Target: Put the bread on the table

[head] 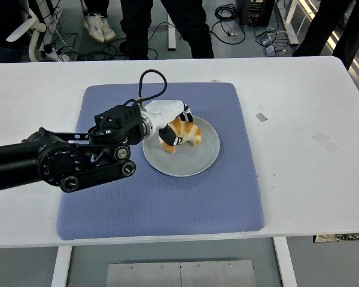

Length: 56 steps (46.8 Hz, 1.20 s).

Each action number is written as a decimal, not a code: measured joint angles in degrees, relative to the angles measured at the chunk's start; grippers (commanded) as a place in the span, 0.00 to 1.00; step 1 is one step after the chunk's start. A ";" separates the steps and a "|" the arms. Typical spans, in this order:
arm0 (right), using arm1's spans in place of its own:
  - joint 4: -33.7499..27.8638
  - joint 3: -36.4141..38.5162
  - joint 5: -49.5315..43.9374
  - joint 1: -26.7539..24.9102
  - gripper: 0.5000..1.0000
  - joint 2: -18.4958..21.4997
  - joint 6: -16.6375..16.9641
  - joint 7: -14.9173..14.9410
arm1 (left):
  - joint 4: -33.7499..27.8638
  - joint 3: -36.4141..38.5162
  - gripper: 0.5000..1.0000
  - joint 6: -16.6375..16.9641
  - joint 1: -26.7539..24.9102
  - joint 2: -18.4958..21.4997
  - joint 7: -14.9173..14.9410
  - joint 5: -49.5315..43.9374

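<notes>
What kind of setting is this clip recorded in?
Probably a robotics lab: cables trail over the floor behind the white table, people stand watching, and the left hand works a staged bread on a plate.

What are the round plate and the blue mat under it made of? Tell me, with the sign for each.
Round grey plate: probably glazed ceramic or melamine; its surface is smooth with a soft sheen and a raised rim.
Blue rectangular mat: looks like foam or woven fabric; it is matte with a fine dimpled texture and soft rounded corners.
</notes>
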 measured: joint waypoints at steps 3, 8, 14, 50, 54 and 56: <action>0.00 0.00 0.00 0.00 1.00 0.00 0.00 0.00 | 0.00 -0.07 0.14 -0.02 -0.13 0.08 -0.15 -0.30; 0.00 0.00 0.00 0.00 1.00 0.00 0.00 0.00 | 0.00 -0.44 0.14 -0.13 -0.28 0.18 -0.34 -0.92; 0.00 0.00 0.00 0.00 1.00 0.00 0.00 0.00 | 0.00 -0.61 0.11 -0.20 -0.40 0.41 -0.39 -1.13; 0.00 0.00 0.00 0.00 1.00 0.00 -0.02 0.00 | -0.77 -3.52 0.07 -1.70 -3.67 4.32 -0.51 -5.71; 0.00 0.00 0.00 0.00 1.00 0.00 -0.02 0.01 | -1.10 -3.43 0.07 -2.05 -4.34 5.84 -0.48 -5.71; 0.00 0.00 0.00 0.00 1.00 0.00 -0.02 0.00 | -1.28 -3.31 0.07 -2.15 -4.61 6.79 -0.46 -5.71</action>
